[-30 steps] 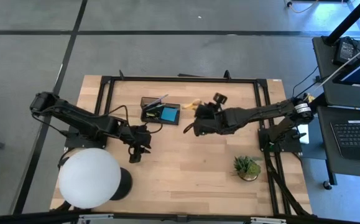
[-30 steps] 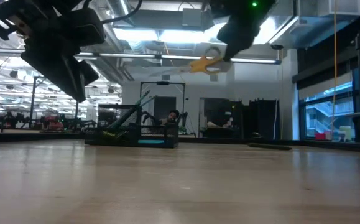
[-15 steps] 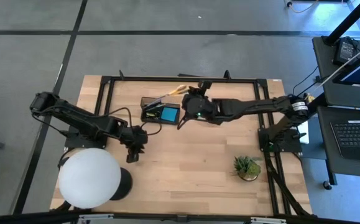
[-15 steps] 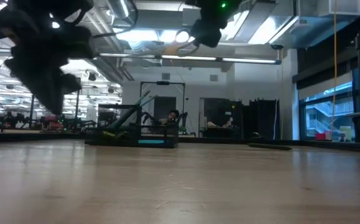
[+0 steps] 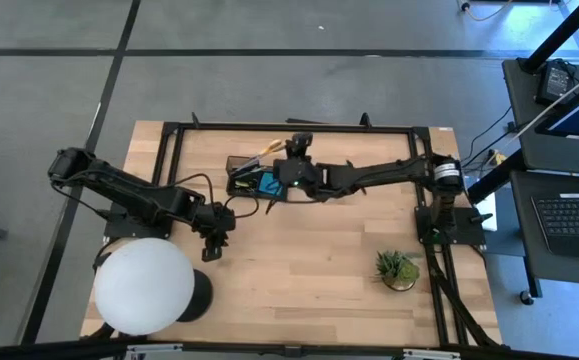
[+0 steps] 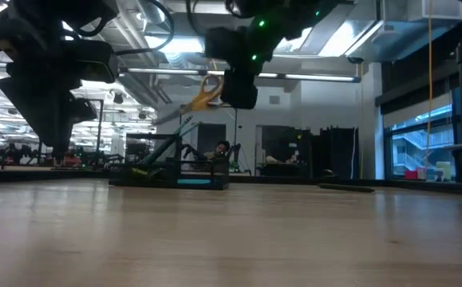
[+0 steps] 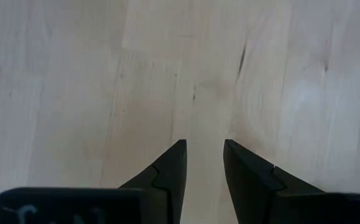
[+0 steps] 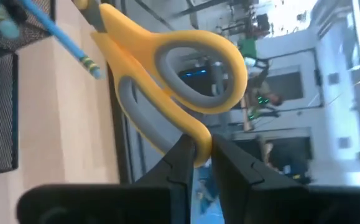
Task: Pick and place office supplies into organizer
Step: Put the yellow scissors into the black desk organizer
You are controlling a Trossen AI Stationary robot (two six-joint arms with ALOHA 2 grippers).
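At the far left of the counter (image 5: 299, 270) stands the big white globe lamp (image 5: 143, 285) on its dark base. Just beside it, toward the middle of the counter, hangs the left gripper (image 5: 216, 240), pointing down at bare wood. The left wrist view shows its two dark fingers (image 7: 167, 174) set a little apart with only light wood grain between and ahead of them; nothing is in them.

Further right, near the back edge of the counter, sits the organizer (image 5: 256, 179), a small black tray with low mesh walls. A blue note pad (image 5: 270, 183) lies in its right-hand compartment, and a thin pencil (image 5: 252, 160) slants out of the left part.

The right gripper (image 5: 281, 152) reaches in from the right and hangs above the organizer's back edge. Its fingers (image 8: 183, 158) are clamped on the yellow-handled scissors (image 8: 167, 74), pinching the bottom of one yellow loop, so the grey-lined handles stand just ahead of the fingertips. In the low view the scissors (image 6: 203, 96) hang in the air above the tray, blades slanting down toward it, not touching it. A blue pencil (image 8: 61, 37) shows beyond the handles, over the mesh wall.

Well to the right, a small green potted plant (image 5: 397, 268) stands near the front corner.
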